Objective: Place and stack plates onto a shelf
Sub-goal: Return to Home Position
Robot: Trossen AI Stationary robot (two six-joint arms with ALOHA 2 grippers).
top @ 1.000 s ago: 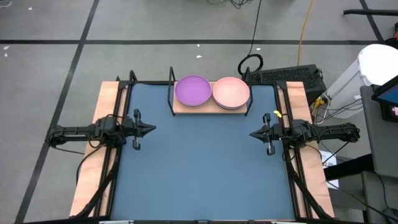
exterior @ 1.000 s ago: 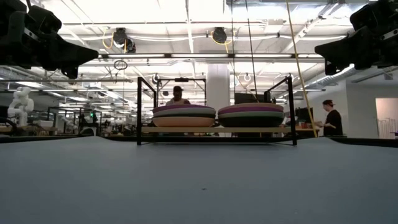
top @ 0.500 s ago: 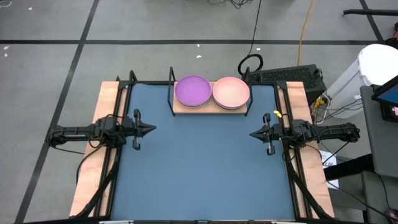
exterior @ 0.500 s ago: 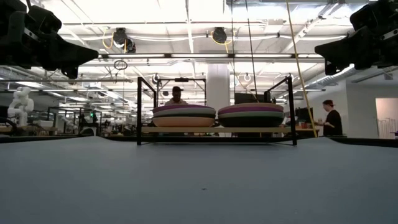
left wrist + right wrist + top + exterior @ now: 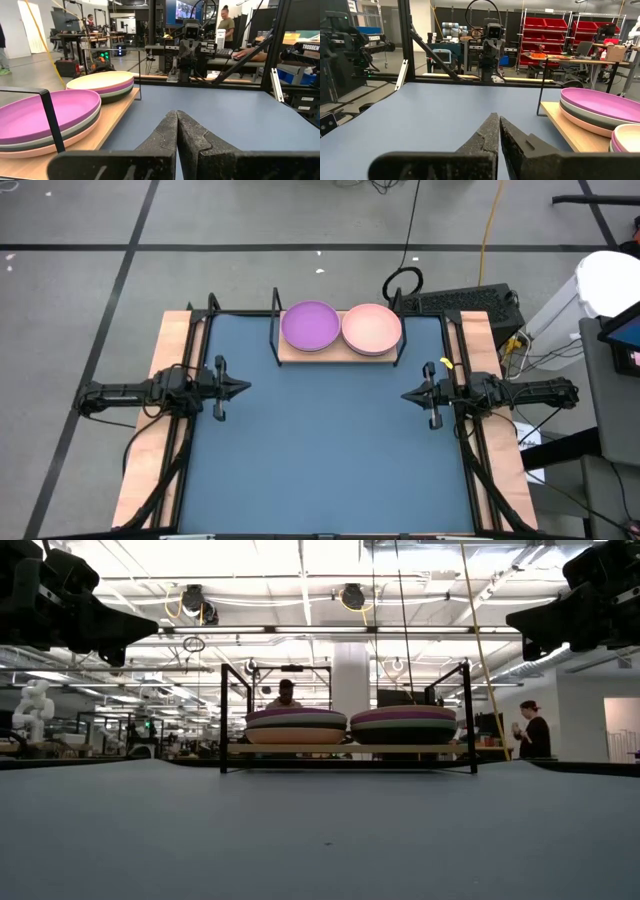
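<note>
The small rectangular light-wood shelf [image 5: 288,356] with its thin black wire frame stands at the middle of the far edge of the large blue tabletop [image 5: 320,460]; on its board sit two stacks of round, shallow matte plates [image 5: 50,107] with raised rims, just beside each other; the left stack [image 5: 311,327] has a purple plate on top, greyer layers beneath it and a pink plate at the bottom; the right stack [image 5: 372,329] has a pink plate on top, then purple, pale green and a dark one lowest; in the low view both stacks sit level and reach about the same height; the left gripper [image 5: 243,388] hangs over the table's left side, its fingers pressed together with nothing between them; the right gripper [image 5: 405,394] faces it from the right side, likewise closed and empty; both are well apart from the shelf.
</note>
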